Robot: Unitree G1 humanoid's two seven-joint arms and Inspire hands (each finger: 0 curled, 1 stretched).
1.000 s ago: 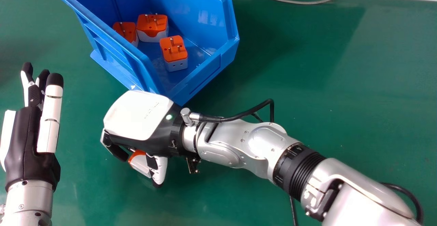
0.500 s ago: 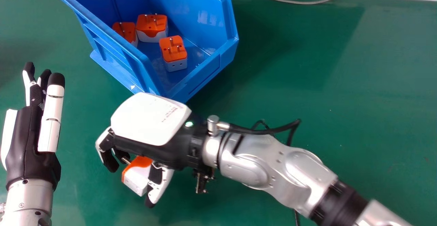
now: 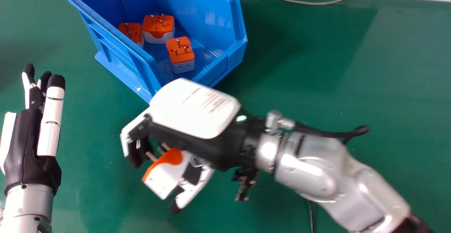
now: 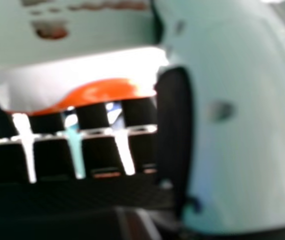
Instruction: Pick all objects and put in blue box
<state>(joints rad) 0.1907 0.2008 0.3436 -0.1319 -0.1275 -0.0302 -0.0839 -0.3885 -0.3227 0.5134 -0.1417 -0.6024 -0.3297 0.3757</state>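
Clamps plug adapter (image 3: 164, 177) in right hand (image 3: 194, 110), near blue box (image 3: 227, 62) containing three more adapters (image 3: 180, 50). Holds left hand (image 3: 23, 145) straight-fingered at head view's left.

box (image 3: 227, 58) cut off at head view's top. one plug (image 3: 133, 32) partly behind box's wall. held plug (image 3: 164, 176) partly under blurred right hand (image 3: 193, 109). right arm (image 3: 313, 169) blurred, cut off; left arm (image 3: 30, 201) cut off.

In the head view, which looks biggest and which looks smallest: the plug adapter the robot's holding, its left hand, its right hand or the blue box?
1. blue box
2. right hand
3. left hand
4. held plug adapter
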